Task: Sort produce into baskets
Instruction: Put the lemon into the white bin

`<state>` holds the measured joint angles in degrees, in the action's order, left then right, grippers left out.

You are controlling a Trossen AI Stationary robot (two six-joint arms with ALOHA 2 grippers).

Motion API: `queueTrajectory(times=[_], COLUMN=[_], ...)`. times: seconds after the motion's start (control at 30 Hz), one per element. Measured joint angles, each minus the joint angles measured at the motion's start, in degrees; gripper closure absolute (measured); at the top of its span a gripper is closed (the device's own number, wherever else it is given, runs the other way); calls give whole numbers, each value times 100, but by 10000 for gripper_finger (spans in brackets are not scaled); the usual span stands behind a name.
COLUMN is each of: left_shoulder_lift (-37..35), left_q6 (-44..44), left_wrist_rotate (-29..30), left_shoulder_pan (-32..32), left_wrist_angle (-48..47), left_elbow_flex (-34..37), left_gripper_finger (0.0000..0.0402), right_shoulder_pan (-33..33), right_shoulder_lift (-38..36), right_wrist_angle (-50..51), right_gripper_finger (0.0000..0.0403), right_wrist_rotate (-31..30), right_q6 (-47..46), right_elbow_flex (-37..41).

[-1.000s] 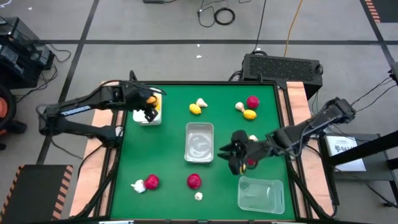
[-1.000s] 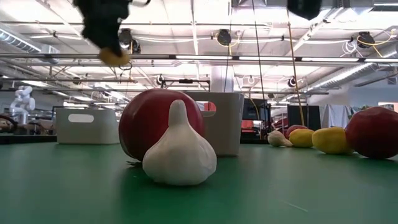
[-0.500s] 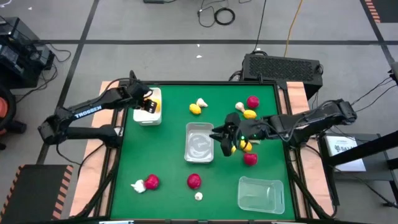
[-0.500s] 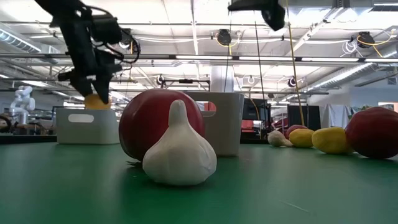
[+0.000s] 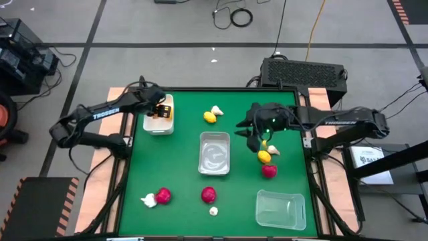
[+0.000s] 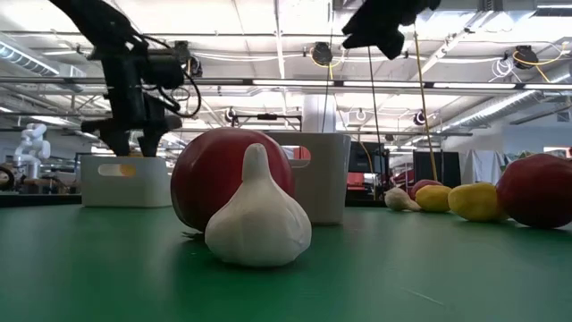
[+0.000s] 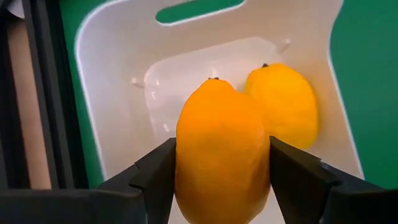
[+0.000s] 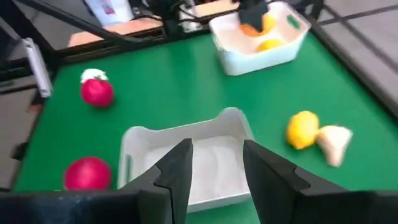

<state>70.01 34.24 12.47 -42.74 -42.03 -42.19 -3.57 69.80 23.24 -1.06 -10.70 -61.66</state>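
My left gripper (image 5: 159, 112) is over the white basket (image 5: 167, 126) at the table's far left, shut on a yellow lemon (image 7: 221, 149). A second lemon (image 7: 283, 106) lies on that basket's floor. My right gripper (image 5: 253, 132) hovers right of centre, open, nothing between its fingers (image 8: 180, 168); it looks over the clear middle basket (image 5: 215, 152). A lemon (image 5: 264, 157), a garlic (image 5: 271, 148) and a strawberry (image 5: 269, 171) lie on the mat near it. Another clear basket (image 5: 279, 207) stands near right. My left gripper pinches the lemon between its two fingers, one on each long side (image 7: 186, 149), about mid-length. The fingers come from above, slanting down into the white basket. The lemon's stem end (image 7: 214, 79) points toward the basket floor; whether it touches the floor I cannot tell.
A lemon (image 5: 210, 118) and a garlic (image 5: 217, 110) lie at the far middle. Near the front lie a strawberry (image 5: 163, 195) beside a garlic (image 5: 148, 199), another strawberry (image 5: 208, 195) and a garlic (image 5: 213, 211). My right arm (image 5: 321, 122) crosses the far right of the mat.
My left gripper has come down with the lemon from well above the white basket to its rim, rolling as it sank. My right gripper has swung from the near right of the mat toward the far edge, uncovering the lemon, garlic and strawberry.
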Motion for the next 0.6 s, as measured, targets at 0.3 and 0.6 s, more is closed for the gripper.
queueTrajectory(times=[0.3,0.6], left_shoulder_lift=[409,617], left_q6=[-5,-484], left_wrist_rotate=[153,321], left_shoulder_pan=[0,-13], left_wrist_angle=[410,429], left_elbow_flex=[0,0], left_gripper_finger=[152,113], right_shoulder_pan=[-366,-398], right_shoulder_lift=[-138,-103], right_wrist_angle=[436,26], right_gripper_finger=[268,268], right_wrist_rotate=[-6,-15], right_q6=[324,-229], right_elbow_flex=[1,1])
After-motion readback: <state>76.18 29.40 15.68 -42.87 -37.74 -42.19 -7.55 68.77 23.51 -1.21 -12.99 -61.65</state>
